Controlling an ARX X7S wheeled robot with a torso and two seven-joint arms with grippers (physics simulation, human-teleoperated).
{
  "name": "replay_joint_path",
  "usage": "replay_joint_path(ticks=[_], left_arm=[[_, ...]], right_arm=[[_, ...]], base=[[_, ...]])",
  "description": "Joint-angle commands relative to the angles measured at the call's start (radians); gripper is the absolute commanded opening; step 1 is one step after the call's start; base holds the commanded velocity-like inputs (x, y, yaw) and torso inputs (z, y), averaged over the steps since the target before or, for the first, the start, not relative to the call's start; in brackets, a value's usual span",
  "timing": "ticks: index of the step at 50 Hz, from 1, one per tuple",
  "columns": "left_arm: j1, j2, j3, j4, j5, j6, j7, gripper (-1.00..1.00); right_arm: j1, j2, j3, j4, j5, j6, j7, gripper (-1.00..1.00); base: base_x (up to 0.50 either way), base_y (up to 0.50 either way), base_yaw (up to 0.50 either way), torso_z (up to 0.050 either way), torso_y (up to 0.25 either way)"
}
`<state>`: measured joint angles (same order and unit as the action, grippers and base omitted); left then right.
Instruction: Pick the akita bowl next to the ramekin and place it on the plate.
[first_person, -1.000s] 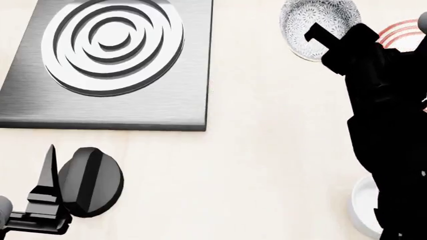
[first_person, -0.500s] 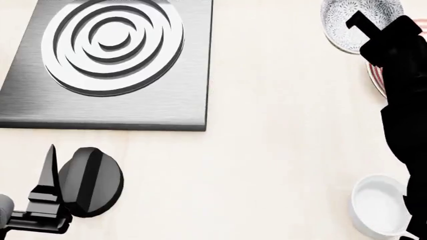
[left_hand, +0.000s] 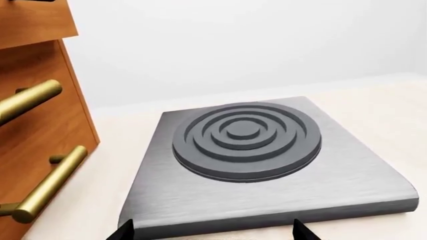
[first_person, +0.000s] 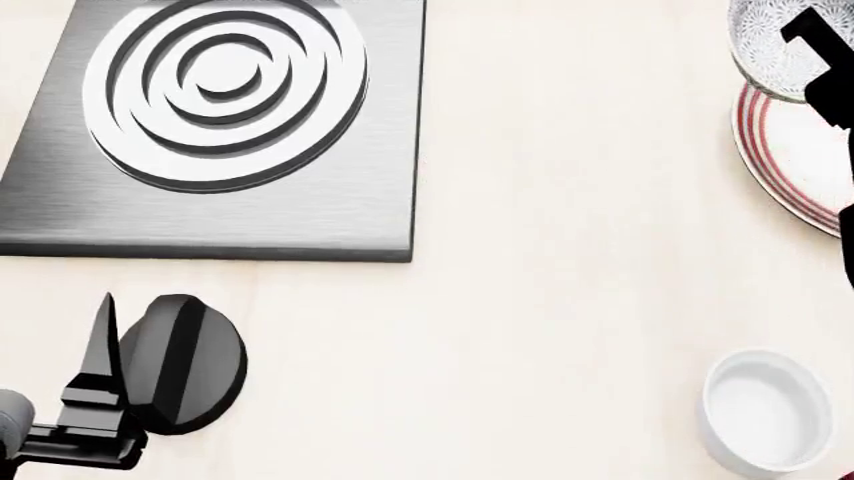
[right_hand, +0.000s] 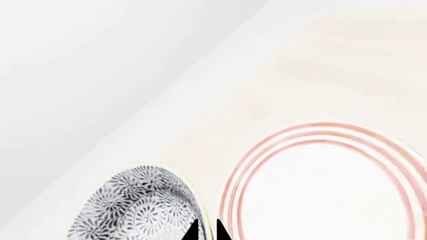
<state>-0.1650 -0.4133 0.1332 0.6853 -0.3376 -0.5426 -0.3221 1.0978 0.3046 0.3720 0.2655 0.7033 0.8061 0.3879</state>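
The akita bowl (first_person: 778, 45) hung at the far right of the head view, its rim pinched between the fingertips of the right gripper (right_hand: 205, 231), which were pressed nearly together on it. In that view the bowl overlapped the far edge of the plate (first_person: 798, 150); in the right wrist view the bowl (right_hand: 137, 207) showed its grey floral outside just beside the plate's red rings (right_hand: 320, 182), and whether the two touched could not be told. The plate lay on the pale countertop (first_person: 561, 260), partly cut off by the frame's right edge. The ramekin (first_person: 763, 410) stood well apart from it, nearer the robot on the same side. Across the counter to the left sat a square steel hob (first_person: 220, 125) with raised concentric rings. The left gripper (first_person: 100, 385) hovered near the head view's lower left, its fingers spread with nothing between them, next to the hob's dark round control knob. Its wrist camera showed a wooden drawer front (left_hand: 40, 125) with brass handles beside the hob.
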Motion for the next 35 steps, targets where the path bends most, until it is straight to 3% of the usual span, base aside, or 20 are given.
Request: replay_joint_path(ticks=[1,35], left_arm=[[0.000,-0.001,0.001,-0.004,-0.002,0.002,-0.004,1.00],[-0.014,-0.006,0.003,-0.019,-0.012,-0.001,-0.011,1.00]], right_arm=[[0.032,0.043,0.009,0.040,-0.011,0.003,0.015,-1.00],[0.328,0.113,-0.089,0.627,-0.166,-0.137,-0.026,-1.00]], base=[[0.00,0.00,0.00,0.000,0.000],[0.00,0.00,0.00,0.000,0.000]])
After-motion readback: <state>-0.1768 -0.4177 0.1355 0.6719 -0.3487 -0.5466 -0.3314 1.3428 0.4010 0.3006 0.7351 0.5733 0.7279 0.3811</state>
